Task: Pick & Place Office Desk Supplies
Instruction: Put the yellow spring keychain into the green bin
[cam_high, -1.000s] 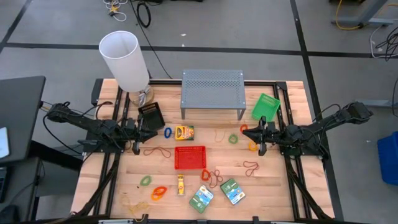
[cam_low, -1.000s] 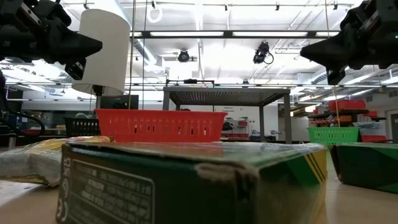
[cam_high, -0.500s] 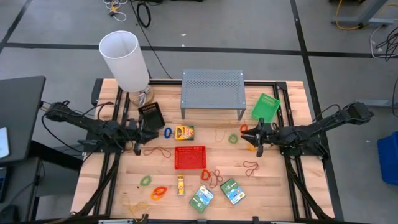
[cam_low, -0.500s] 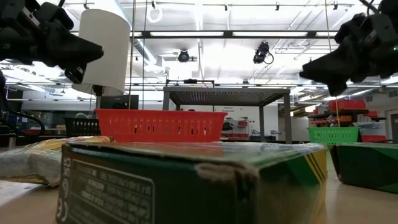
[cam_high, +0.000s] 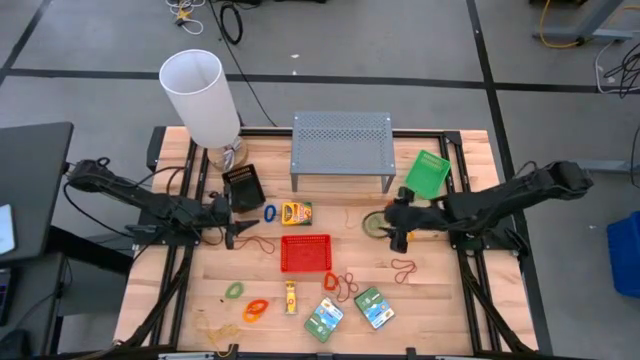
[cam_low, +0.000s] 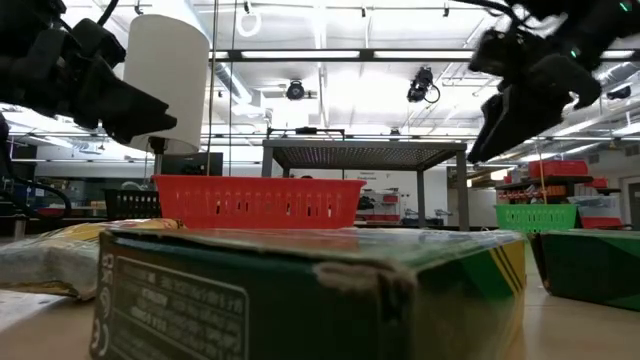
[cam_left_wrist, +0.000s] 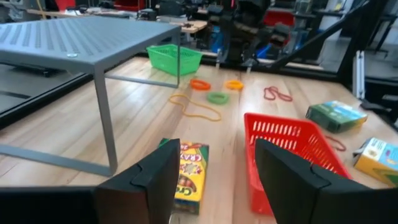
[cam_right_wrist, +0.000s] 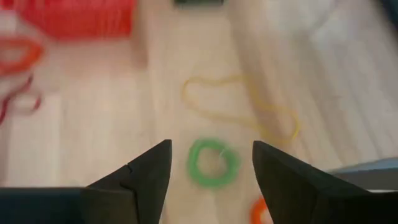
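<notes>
Now I'd lower the left gripper (cam_high: 233, 232) carefully; the crayon box (cam_left_wrist: 189, 177) lies just ahead of its spread, empty fingers, the red tray (cam_left_wrist: 287, 158) beside that. My right gripper (cam_high: 393, 226) hangs with jaws parted wide, holding nothing, straddling the green rubber band (cam_right_wrist: 213, 162) below; I'd drop straight down and pinch one strand
</notes>
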